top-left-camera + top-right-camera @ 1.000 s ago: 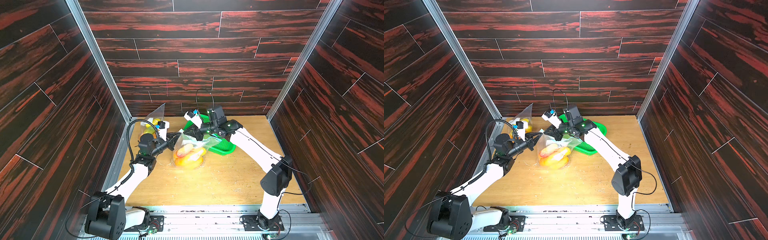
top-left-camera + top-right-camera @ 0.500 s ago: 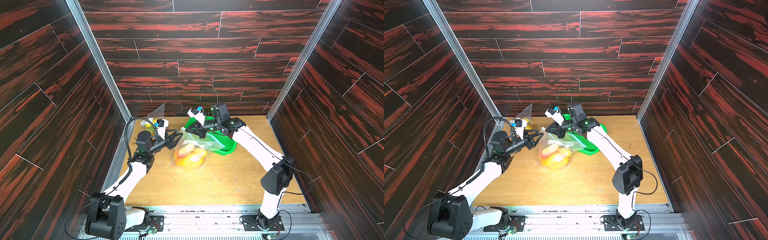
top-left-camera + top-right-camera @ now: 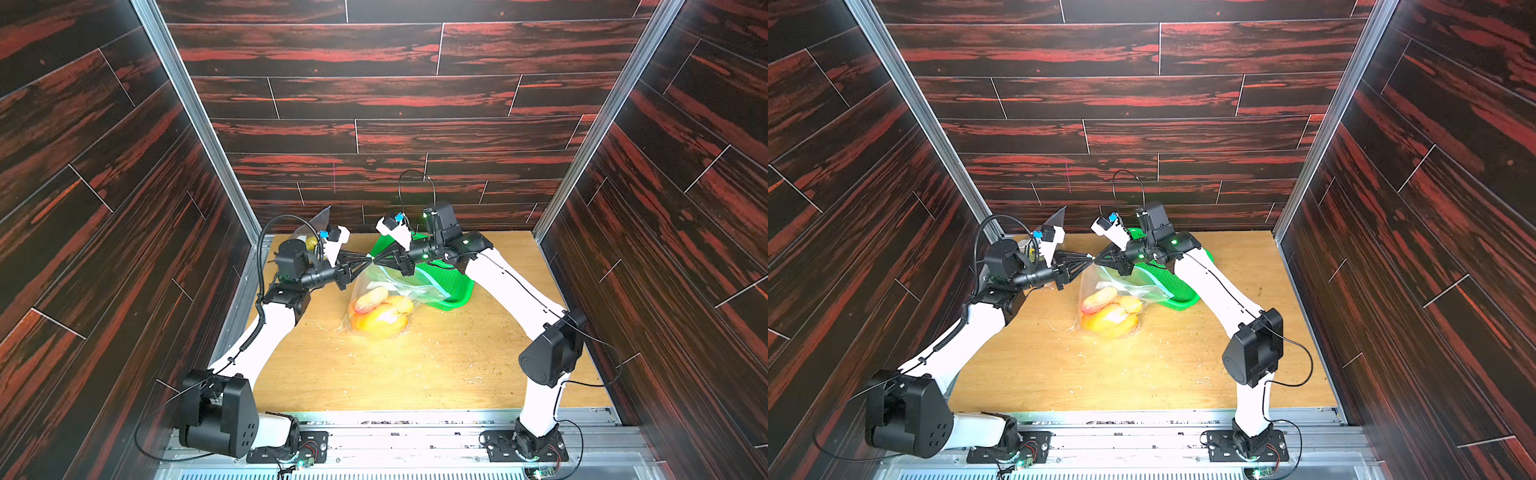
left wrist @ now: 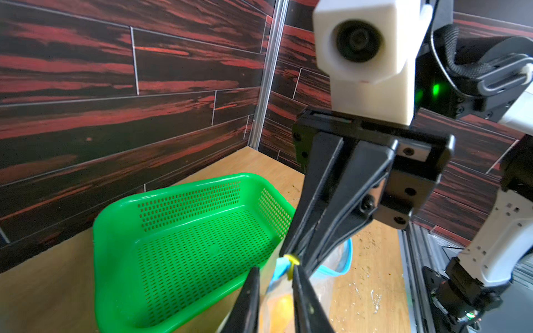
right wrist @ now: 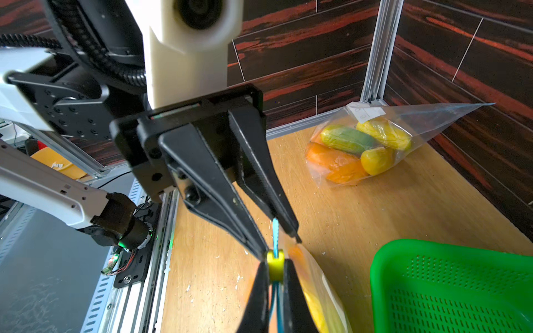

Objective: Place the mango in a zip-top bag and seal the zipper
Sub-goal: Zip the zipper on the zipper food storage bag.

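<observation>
Right end effector (image 5: pixel 274 274) is clamped on the yellow slider (image 5: pixel 275 261) at the raised corner of the zip-top bag (image 3: pixel 386 282). The left end effector (image 5: pixel 281 243) meets it there, jaws narrowly parted astride the blue zipper strip (image 5: pixel 275 230) without visibly pinching it. Nearest on the desk (image 3: pixel 374 374), the mango (image 3: pixel 380 316) lies inside the bag's resting belly, so sealing looks to be the step in hand. Next, I judge, the left must pinch that corner as an anchor while the right draws the slider along the track. Behind sits a green basket (image 3: pixel 461 286); farthest, a second filled bag (image 5: pixel 360 147).
</observation>
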Tool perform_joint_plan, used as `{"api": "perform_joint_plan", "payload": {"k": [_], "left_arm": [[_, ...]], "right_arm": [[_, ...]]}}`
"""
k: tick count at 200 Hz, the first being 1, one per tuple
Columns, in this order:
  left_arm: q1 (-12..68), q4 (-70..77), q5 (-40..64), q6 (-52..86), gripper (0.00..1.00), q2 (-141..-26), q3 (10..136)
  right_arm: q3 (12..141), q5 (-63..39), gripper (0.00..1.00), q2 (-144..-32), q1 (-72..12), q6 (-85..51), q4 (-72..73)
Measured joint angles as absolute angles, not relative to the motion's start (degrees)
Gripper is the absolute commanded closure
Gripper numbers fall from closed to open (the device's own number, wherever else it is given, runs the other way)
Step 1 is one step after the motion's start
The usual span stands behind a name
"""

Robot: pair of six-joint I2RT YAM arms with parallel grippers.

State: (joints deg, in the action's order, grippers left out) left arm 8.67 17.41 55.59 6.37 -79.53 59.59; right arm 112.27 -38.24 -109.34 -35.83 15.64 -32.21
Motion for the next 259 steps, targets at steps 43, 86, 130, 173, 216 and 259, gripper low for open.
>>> {"api": "perform_joint_plan", "payload": {"k": [43,86,130,173,216,259], "left_arm": [[8.6,15.4,57.4,4.8,0.97,-79.5,59.6],[8.5,14.8,56.9,4.7,1.0,-79.2,59.6],[8.3,16.9,53.1,7.9,1.0,-77.3,57.7],[8.3,20.0,45.2,13.1,1.0,-73.5,53.8],[8.3,21.4,39.3,15.9,1.0,-72.6,52.6],[8.3,21.3,33.2,17.3,1.0,-72.6,52.6]], "right_arm": [[112.9,-38.3,1.0,-110.1,-35.8,15.7,-33.1],[113.0,-38.4,1.0,-110.3,-35.9,15.5,-33.1],[112.6,-38.4,1.0,-110.3,-35.9,15.0,-31.4],[109.5,-37.9,1.0,-109.4,-35.7,13.9,-27.9],[105.5,-35.4,1.0,-106.8,-34.3,13.9,-27.1],[93.8,-32.7,1.0,-99.0,-28.4,12.0,-24.7]]}}
